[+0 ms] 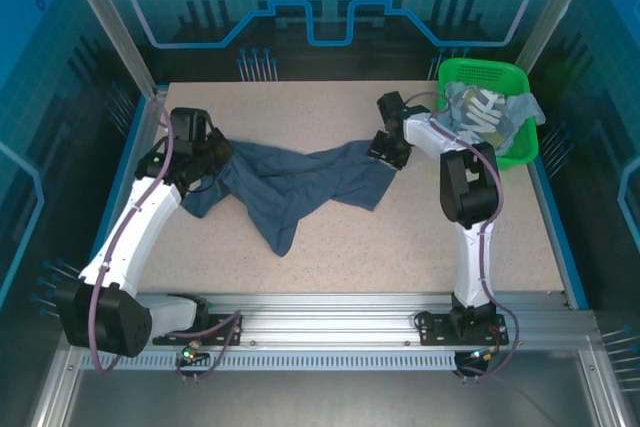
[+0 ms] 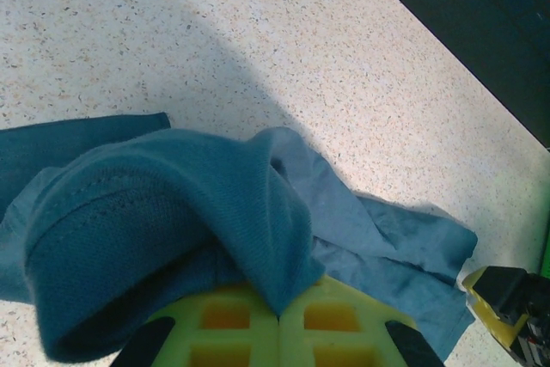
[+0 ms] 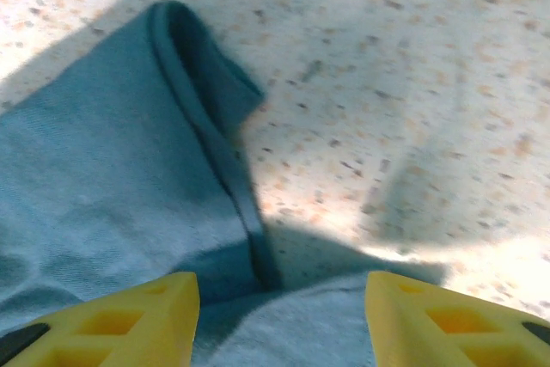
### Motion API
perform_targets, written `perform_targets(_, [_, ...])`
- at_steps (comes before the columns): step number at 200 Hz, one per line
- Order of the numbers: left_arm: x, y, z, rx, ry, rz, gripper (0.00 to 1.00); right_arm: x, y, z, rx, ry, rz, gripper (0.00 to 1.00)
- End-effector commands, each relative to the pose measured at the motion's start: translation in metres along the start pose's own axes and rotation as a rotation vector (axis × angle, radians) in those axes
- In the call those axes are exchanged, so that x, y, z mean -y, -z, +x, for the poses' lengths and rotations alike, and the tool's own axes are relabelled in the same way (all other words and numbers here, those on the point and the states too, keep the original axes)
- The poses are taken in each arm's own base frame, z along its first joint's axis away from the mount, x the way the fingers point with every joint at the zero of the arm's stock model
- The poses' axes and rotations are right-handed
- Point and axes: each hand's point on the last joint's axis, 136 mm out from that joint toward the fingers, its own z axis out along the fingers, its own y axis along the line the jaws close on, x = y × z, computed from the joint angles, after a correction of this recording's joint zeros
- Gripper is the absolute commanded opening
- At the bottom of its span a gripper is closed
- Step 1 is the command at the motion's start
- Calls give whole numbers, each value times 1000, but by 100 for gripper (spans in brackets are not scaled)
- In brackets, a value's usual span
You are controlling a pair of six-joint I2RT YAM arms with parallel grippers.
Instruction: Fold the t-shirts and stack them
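Found the speckled table [image 1: 522, 211] carrying no folded pile of any kind. Found the dark slate-blue t-shirt [image 1: 290, 192] sprawled across its middle, rumpled and unfolded, strung between the two arms with one corner trailing toward the near edge. Noted the green basket [image 1: 482, 68] at the far right corner, holding the lettered grey-blue t-shirt [image 1: 480, 112] bunched inside, with some cloth spilling over the right rim. Saw the left gripper [image 1: 205, 155] at the dark shirt's left end, its yellow pads [image 2: 232, 328] pressed together on a fold of that cloth. Saw the right gripper [image 1: 390, 147] at the shirt's right end, fingers [image 3: 129, 315] standing apart over the hem, gripping nothing. Judged the job barely begun: nothing folded, nothing stacked. Reckoned everything left to do: flattening and folding the dark shirt, fetching the basket's shirt, folding that too, then piling them.
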Motion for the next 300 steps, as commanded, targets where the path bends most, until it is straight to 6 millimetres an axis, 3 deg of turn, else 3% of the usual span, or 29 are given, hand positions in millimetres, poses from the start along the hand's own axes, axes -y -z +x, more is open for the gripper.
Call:
perform_targets(1, [-6, 4, 3, -6, -9, 0, 0, 34, 35, 7, 10, -151, 51, 55])
perform_targets(16, [-7, 4, 5, -7, -6, -1, 0, 46, 43, 12, 0, -243, 58, 57])
perform_targets(37, [-11, 4, 9, -12, -5, -3, 0, 49, 35, 17, -53, -358, 67, 57])
perform_targets(102, [-12, 7, 10, -4, -12, 5, 0, 39, 22, 13, -67, -737, 179, 59])
perform_targets(150, [-9, 8, 10, -3, -12, 18, 0, 40, 2, 16, -80, -824, 240, 56])
perform_targets(205, [-10, 5, 13, -18, -12, 19, 0, 38, -18, 35, -119, -826, 281, 55])
perform_targets(219, [-9, 6, 12, -13, -15, 23, 0, 43, -23, 32, -111, -818, 290, 50])
perform_targets(237, [-8, 7, 10, -9, -21, 20, 0, 44, -26, 26, -101, -791, 273, 26])
perform_targets(259, [-10, 6, 9, -4, -23, 10, 0, 39, -10, 9, -46, -722, 238, 0])
perform_targets(275, [-9, 6, 4, 2, -16, 7, 0, 27, 15, -12, 27, -655, 173, 0])
perform_targets(300, [-2, 10, -15, 29, 10, 19, 0, 3, 76, -56, 176, -513, 53, 0])
